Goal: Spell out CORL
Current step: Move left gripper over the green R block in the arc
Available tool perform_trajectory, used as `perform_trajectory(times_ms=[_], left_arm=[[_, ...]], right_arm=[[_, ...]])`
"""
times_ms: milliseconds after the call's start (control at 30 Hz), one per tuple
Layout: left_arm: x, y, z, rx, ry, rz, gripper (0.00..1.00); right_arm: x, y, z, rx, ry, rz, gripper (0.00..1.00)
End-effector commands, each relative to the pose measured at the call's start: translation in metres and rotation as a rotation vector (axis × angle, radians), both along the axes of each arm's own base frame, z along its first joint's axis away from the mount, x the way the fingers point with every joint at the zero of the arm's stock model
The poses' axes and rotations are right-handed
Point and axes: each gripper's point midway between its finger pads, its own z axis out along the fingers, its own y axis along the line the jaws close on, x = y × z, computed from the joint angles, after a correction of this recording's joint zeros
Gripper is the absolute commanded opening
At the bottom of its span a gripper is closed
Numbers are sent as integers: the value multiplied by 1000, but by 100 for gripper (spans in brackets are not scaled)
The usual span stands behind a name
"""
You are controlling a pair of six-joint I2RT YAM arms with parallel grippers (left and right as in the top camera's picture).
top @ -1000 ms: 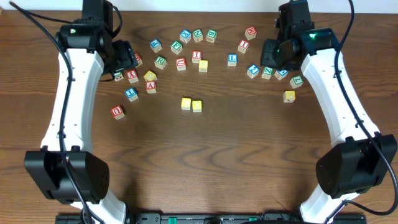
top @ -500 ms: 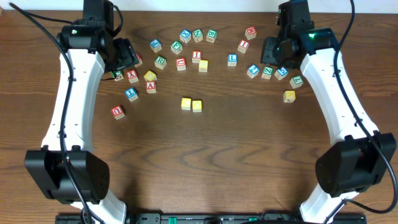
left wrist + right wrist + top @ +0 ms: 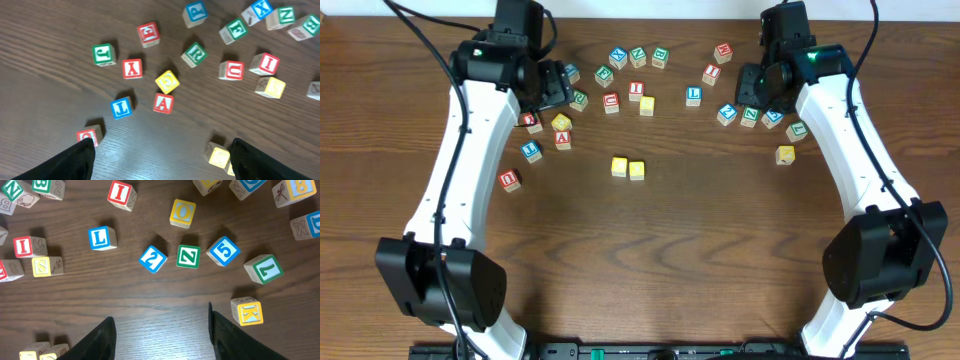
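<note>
**Over the block scatter: nothing gripped**

Left claw point(image 3: 162, 147) spread wide, nothing held; green R block point(image 3: 195, 54) loose on counter point(image 3: 50, 100) ahead of it. Right claw point(image 3: 160, 322) also spread, empty; blue L block point(image 3: 101, 237) & yellow O block point(image 3: 182, 212) lie apart in its view. Two yellow blocks point(image 3: 619, 166) touch mid-counter, letters unreadable.

So the left arm point(image 3: 460, 170) and right arm point(image 3: 850, 160) are both stretched way out, wrists facing down. The left gripper point(image 3: 162, 162) has its fingers spread wide, holding nothing, and the right gripper point(image 3: 162, 340) is the same deal.
</note>
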Motion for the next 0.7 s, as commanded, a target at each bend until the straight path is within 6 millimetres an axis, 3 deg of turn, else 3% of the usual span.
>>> perform_trajectory(times_ms=[0, 167, 333, 667], left_arm=[[0, -11, 3, -6, -15, -21, 85], [3, -31, 0, -8, -24, -64, 82], [20, -50, -13, -1, -48, -120, 81], [67, -42, -67, 79, -53, -237, 82]], right_arm=[[2, 1, 4, -4, -9, -10, 58], [0, 0, 2, -11, 2, -2, 60], [-3, 1, 1, -12, 13, 1, 62], [-10, -1, -2, -20, 48, 1, 63]])
